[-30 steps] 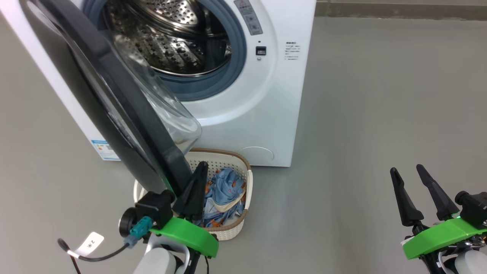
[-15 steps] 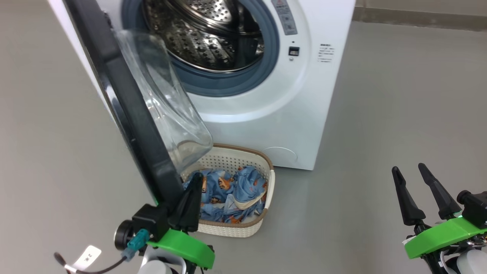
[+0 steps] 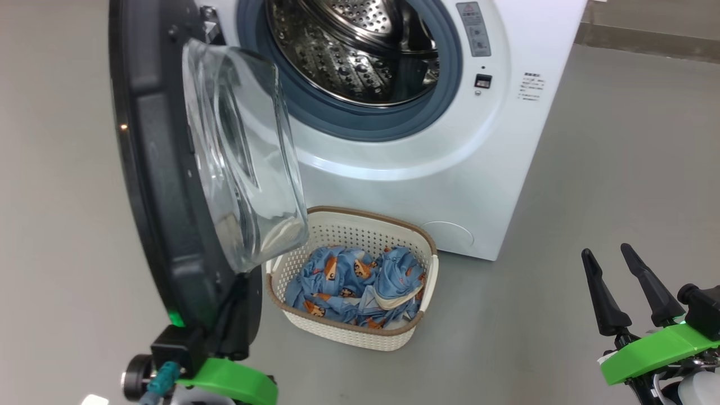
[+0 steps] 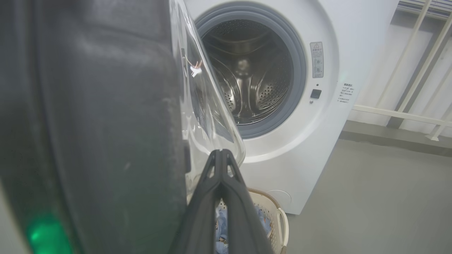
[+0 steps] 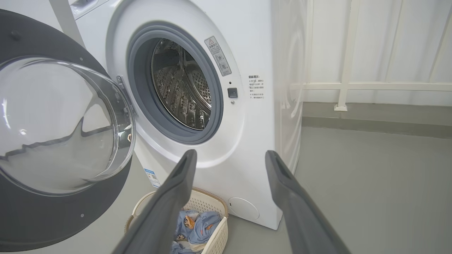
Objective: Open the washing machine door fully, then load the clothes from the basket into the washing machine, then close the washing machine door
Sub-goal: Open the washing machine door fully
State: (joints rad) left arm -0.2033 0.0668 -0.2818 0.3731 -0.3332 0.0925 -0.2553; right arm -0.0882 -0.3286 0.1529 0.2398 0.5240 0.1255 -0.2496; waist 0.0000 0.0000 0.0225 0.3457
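Left gripper [image 4: 220, 155]: clenched, two long dark fingers pressed flat together, nothing between them. In the left wrist view they run up just beside the inner face of the large round glossy black washing machine door [image 3: 157, 169], tips in line with the lip of its bulging clear glass bowl [image 3: 242, 157]. Actual contact with the door: cannot tell. In the head view the fingers sit low against the door's bottom edge, half hidden by it, above the green plastic wrist bracket [image 3: 230, 382].

Right gripper [image 3: 606, 251]: released, fingers spread wide, holding nothing. It hangs at lower right over bare grey floor [image 3: 590, 169], well apart from everything else.

The door stands swung wide off the opening, hinged on the left side as the head view shows it, glass bowl facing the machine.

Big white boxy front-loading washing machine [image 3: 450, 169]: mouth uncovered, grey-blue rubber gasket [image 3: 360, 121] ringing a perforated steel drum [image 3: 360, 50]. No fabric seen in the drum.

Small rectangular cream perforated plastic basket with brown woven-look rim [image 3: 349, 212]: on the floor just in front of the machine's base, below the opening, beside the door's lower edge.

Light blue clothes with orange-brown cartoon figures and cream trim [image 3: 354, 281]: bunched inside the basket.

White metal railing [image 5: 348, 84] behind the machine in the right wrist view.
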